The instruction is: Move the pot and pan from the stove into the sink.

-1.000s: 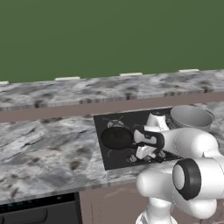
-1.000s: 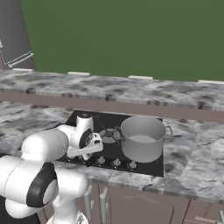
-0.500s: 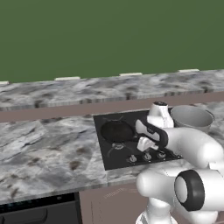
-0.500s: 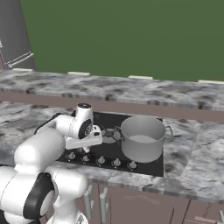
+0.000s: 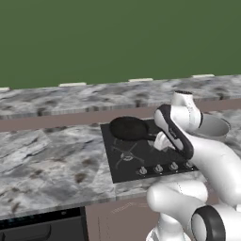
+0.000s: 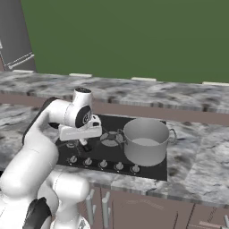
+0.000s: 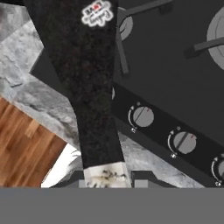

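Observation:
The black pan [image 5: 129, 128] hangs lifted over the left part of the stove [image 5: 136, 162], its thin handle running right into my gripper [image 5: 161, 140]. In the hand view the black handle [image 7: 89, 87] crosses the picture down to its silver tip, with my gripper [image 7: 107, 181] shut on it above the stove [image 7: 175, 74] and its knobs. The light-grey pot [image 6: 145, 141] stands on the right burners of the stove [image 6: 112, 154], to the right of my gripper [image 6: 84, 142]; the pot [image 5: 212, 127] is partly hidden behind my arm. The sink is out of view.
A grey marble counter [image 5: 52, 155] surrounds the cooktop, with a raised ledge [image 5: 70, 96] and a green wall behind. A row of silver knobs [image 6: 103, 164] lines the stove's front edge. Wooden floor [image 7: 26, 148] shows below the counter edge. A grey fridge [image 6: 13, 36] stands far left.
My fingers have closed on the pan's handle. My hand has risen and the pan has come up off the burner with it. The pot has not moved.

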Controlling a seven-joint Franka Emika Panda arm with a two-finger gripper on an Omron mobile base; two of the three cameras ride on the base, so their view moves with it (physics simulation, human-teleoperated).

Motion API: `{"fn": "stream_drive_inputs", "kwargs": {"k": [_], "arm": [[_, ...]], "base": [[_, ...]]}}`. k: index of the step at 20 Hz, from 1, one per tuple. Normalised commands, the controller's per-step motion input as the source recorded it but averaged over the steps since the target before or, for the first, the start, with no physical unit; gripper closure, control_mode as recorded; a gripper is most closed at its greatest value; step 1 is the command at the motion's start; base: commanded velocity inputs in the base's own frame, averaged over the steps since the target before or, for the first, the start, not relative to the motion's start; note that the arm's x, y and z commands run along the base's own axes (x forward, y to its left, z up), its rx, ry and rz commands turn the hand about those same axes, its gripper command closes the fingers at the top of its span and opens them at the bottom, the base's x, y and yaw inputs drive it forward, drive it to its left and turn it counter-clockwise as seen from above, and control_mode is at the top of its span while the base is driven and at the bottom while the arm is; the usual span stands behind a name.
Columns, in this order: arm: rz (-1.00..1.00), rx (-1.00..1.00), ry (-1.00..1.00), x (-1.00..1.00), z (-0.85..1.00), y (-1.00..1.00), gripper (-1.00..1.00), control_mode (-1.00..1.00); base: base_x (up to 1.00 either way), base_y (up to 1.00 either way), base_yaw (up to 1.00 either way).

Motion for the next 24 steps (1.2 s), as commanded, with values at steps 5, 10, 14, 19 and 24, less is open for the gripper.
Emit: {"fn": "stream_drive_inputs", "kwargs": {"k": [5,10,14,19,24], "arm": [[0.08,-0.02,-0.01,-0.71,0.44,0.01,1.00,-1.00],[0.13,-0.02,-0.03,-0.88,0.24,0.02,1.00,-1.00],[0.13,-0.04,-0.13,-0.79,0.17,0.07,1.00,-1.00],[0.06,0.00,-0.36,-0.62,0.17,0.03,1.00,-1.00],[0.01,0.00,-0.03,-0.04,0.01,0.00,1.00,-1.00]], "base": [[0.00,0.00,0.00],[0.00,0.00,0.00],[0.00,0.00,0.00],[0.00,0.00,0.00],[0.00,0.00,0.00]]}}
